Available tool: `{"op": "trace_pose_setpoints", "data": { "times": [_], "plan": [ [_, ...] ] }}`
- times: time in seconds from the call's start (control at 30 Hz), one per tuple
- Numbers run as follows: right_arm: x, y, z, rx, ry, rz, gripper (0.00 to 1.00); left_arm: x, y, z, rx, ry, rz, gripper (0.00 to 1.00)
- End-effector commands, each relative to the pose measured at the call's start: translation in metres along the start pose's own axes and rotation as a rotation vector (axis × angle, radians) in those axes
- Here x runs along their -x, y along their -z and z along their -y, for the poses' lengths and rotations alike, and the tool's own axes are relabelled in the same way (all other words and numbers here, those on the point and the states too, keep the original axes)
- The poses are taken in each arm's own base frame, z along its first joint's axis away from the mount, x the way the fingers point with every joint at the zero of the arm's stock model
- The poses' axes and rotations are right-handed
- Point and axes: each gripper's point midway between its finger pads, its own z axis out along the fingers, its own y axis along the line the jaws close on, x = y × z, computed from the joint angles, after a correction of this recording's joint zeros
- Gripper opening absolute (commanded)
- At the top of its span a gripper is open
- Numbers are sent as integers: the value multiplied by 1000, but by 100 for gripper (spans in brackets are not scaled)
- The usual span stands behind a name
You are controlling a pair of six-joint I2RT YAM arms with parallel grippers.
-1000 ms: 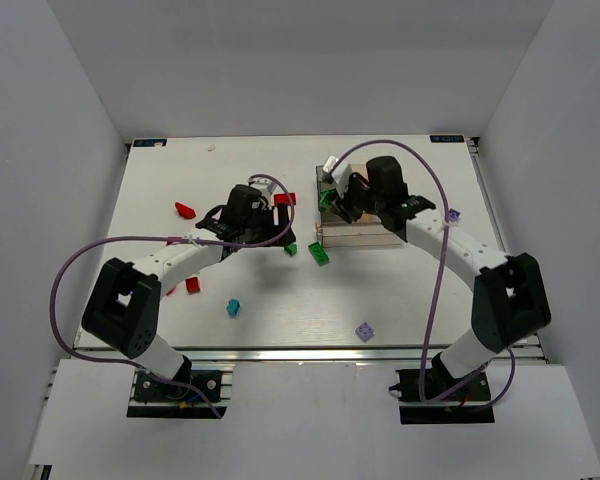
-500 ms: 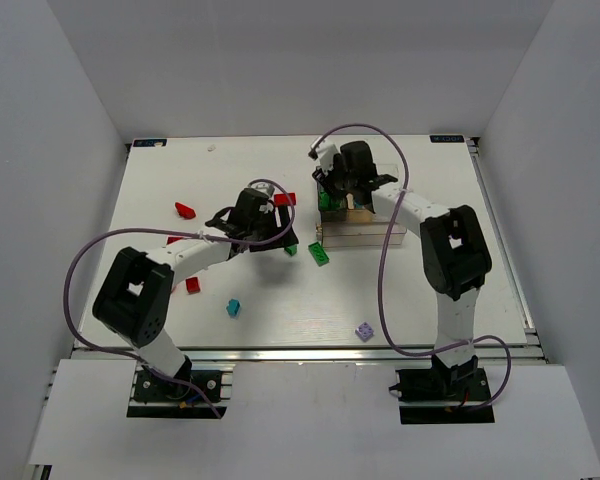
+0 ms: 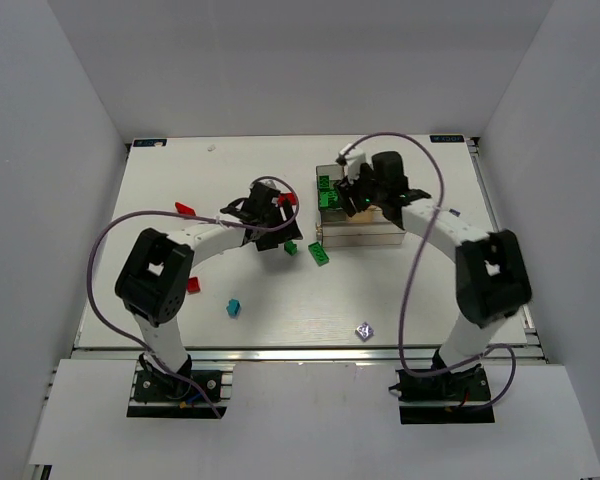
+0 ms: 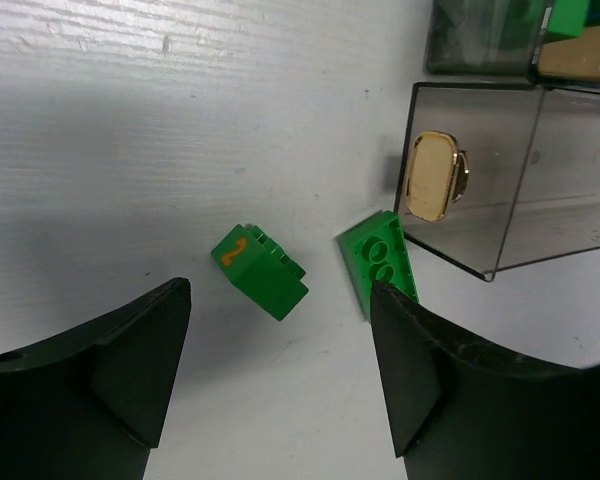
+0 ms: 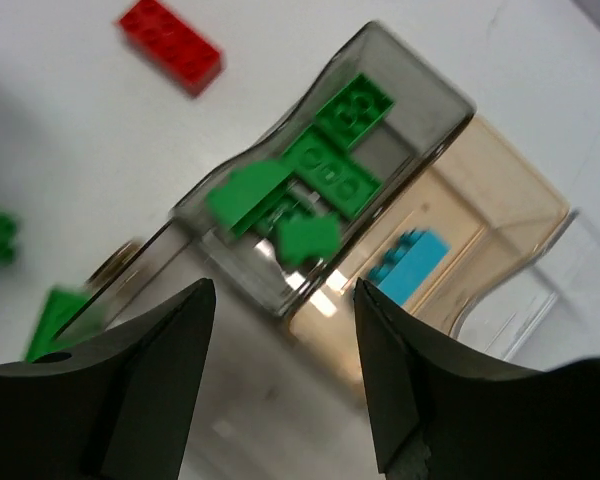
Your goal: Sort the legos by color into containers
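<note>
Blur smears the green studded bricks (image 5: 325, 170) in the smoky compartment (image 5: 435, 100). The clear plastic tray (image 4: 540, 170) runs off the left wrist view's edge.

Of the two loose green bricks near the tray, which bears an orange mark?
The chunky green brick farther from the tray; the flat green plate lies beside its wall.

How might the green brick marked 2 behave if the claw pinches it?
Probably stiff and light: the brick looks like small hard plastic. Flat-sided, so it should slide, not roll. It sits skewed, so it may twist when pinched.
</note>
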Motion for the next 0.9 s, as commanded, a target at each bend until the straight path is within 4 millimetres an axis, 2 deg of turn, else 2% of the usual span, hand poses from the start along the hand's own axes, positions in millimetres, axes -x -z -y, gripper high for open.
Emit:
{"op": "trace_pose_setpoints", "data": {
  "times": [0.0, 0.03, 0.07, 0.13, 0.17, 0.23, 0.27, 0.33, 0.37, 0.47, 0.5, 0.7, 0.8, 0.87],
  "plan": [
    [57, 71, -25, 126, -49, 245, 63, 4, -1, 7, 15, 44, -1, 82],
    [55, 80, -34, 154, -56, 259, 63, 3, -6, 6, 23, 56, -9, 82],
    [51, 98, -47, 190, -58, 278, 63, 2, -8, 6, 29, 61, -16, 82],
    [47, 113, -58, 220, -77, 290, 64, -2, -16, 3, 49, 66, -41, 81],
    [52, 128, -63, 233, -70, 312, 64, -2, -18, 2, 57, 68, -44, 81],
    [44, 139, -70, 248, -83, 307, 64, -6, -21, -2, 80, 73, -68, 80],
    [49, 151, -70, 241, -76, 328, 64, -11, -23, 0, 85, 66, -81, 79],
    [43, 159, -77, 255, -76, 332, 64, -15, -25, -5, 104, 71, -95, 78],
    [46, 167, -79, 252, -68, 353, 64, -17, -26, -6, 106, 70, -102, 73],
    [39, 172, -83, 263, -80, 356, 64, -17, -29, -7, 112, 71, -104, 63],
    [36, 172, -83, 268, -87, 352, 64, -17, -29, -4, 105, 70, -111, 54],
    [30, 177, -78, 257, -95, 357, 65, -18, -22, -3, 105, 55, -130, 24],
    [30, 179, -76, 261, -102, 368, 64, -12, -15, -3, 108, 32, -110, 18],
    [28, 180, -75, 262, -107, 367, 64, -1, -6, 6, 79, -4, -78, 12]
  ]
}}
